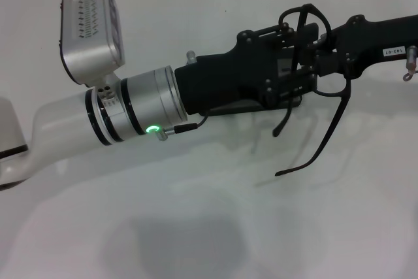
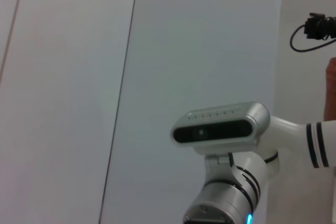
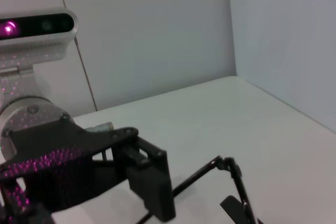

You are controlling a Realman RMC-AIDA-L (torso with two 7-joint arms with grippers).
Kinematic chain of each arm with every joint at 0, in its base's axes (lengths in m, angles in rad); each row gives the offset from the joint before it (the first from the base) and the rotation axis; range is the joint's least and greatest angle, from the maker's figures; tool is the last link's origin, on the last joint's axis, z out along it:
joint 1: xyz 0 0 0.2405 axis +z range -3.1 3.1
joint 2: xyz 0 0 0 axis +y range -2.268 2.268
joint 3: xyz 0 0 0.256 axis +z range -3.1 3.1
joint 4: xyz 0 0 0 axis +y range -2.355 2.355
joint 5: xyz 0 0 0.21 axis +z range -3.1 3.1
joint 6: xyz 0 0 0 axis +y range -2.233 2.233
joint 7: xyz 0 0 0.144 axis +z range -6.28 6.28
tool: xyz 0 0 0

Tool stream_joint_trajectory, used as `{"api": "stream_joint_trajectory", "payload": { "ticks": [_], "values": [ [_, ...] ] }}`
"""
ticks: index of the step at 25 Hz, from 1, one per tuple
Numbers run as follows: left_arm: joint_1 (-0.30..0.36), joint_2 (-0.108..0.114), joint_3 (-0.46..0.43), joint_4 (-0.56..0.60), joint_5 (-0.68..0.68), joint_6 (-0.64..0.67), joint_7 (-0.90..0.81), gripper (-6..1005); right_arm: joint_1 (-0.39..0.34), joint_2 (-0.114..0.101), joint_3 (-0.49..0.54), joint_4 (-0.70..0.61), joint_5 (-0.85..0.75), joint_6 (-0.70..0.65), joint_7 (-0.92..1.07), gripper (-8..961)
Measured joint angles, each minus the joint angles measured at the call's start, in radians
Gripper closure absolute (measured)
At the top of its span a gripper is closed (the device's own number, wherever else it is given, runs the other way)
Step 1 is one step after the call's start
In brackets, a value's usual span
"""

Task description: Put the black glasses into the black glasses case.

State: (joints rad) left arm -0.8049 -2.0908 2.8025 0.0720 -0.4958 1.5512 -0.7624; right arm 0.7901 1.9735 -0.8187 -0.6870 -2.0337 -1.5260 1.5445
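One black glasses (image 1: pixel 312 89), two claws (image 1: pixel 307 63) (image 1: pixel 326 53)

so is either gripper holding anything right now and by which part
The black glasses hang above the table between the left gripper and the right gripper, held near the front frame; the right one grips them.

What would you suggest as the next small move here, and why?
Probably fold the temples first. The black glasses hang above the table where the left end effector and the right end effector meet, with both temples open and dangling.
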Motion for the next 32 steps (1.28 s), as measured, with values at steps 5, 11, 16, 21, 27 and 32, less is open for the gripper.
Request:
{"api": "stream_joint_trajectory", "payload": {
  "ticks": [5, 11, 16, 21, 27, 32],
  "values": [
    [-0.005, 0.0, 0.0, 0.0, 0.015, -0.001, -0.015, 437, 0.005, 0.0, -0.001, -0.003, 0.006, -0.014, -0.007, 903],
    [-0.006, 0.0, -0.001, 0.0, 0.016, -0.001, -0.016, 438, 0.006, 0.002, -0.002, -0.008, 0.007, -0.038, -0.007, 903],
    [-0.007, -0.001, 0.0, 0.003, 0.016, 0.0, -0.016, 438, 0.006, 0.002, -0.002, -0.008, 0.005, -0.056, -0.007, 903],
    [-0.008, -0.003, 0.0, 0.007, 0.017, 0.0, -0.017, 438, 0.002, 0.002, -0.01, -0.011, 0.005, -0.091, -0.007, 902],
    [-0.008, -0.003, 0.0, 0.011, 0.017, 0.001, -0.017, 438, -0.003, 0.002, -0.012, -0.013, 0.006, -0.113, -0.007, 902],
    [-0.006, -0.002, 0.0, 0.01, 0.019, 0.022, -0.017, 438, -0.014, -0.001, 0.001, -0.013, 0.015, -0.102, -0.008, 902]
  ]
}}
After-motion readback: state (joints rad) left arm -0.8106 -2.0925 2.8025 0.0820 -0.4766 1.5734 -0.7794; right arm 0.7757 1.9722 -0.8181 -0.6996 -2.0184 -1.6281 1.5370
